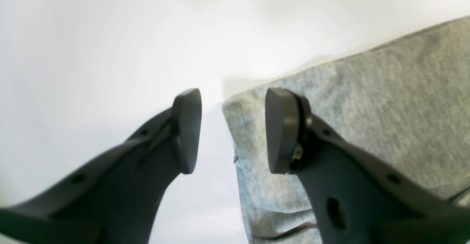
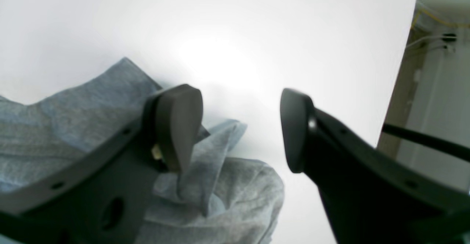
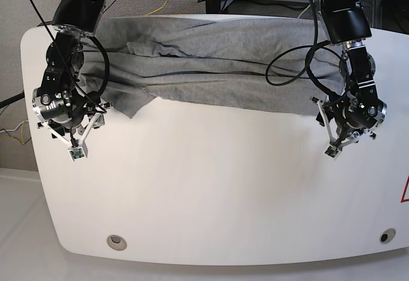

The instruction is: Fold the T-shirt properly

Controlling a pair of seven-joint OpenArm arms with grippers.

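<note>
The heather-grey T-shirt (image 3: 217, 70) lies crumpled across the far half of the white table (image 3: 211, 191), its near hem wavy. My left gripper (image 1: 233, 130) stands open just above a shirt corner (image 1: 367, 111); one finger (image 1: 281, 130) is over the cloth, the other (image 1: 187, 130) over bare table. In the base view this gripper (image 3: 339, 145) hangs at the shirt's right end. My right gripper (image 2: 238, 128) is open too, above a bunched sleeve (image 2: 227, 196), and sits at the shirt's left end (image 3: 75, 148). Neither holds any cloth.
The table's right edge (image 2: 407, 71) shows in the right wrist view, with floor and cables beyond it. Black cables (image 3: 294, 64) loop from the arm over the shirt. Two round holes (image 3: 115, 242) sit near the table's front corners.
</note>
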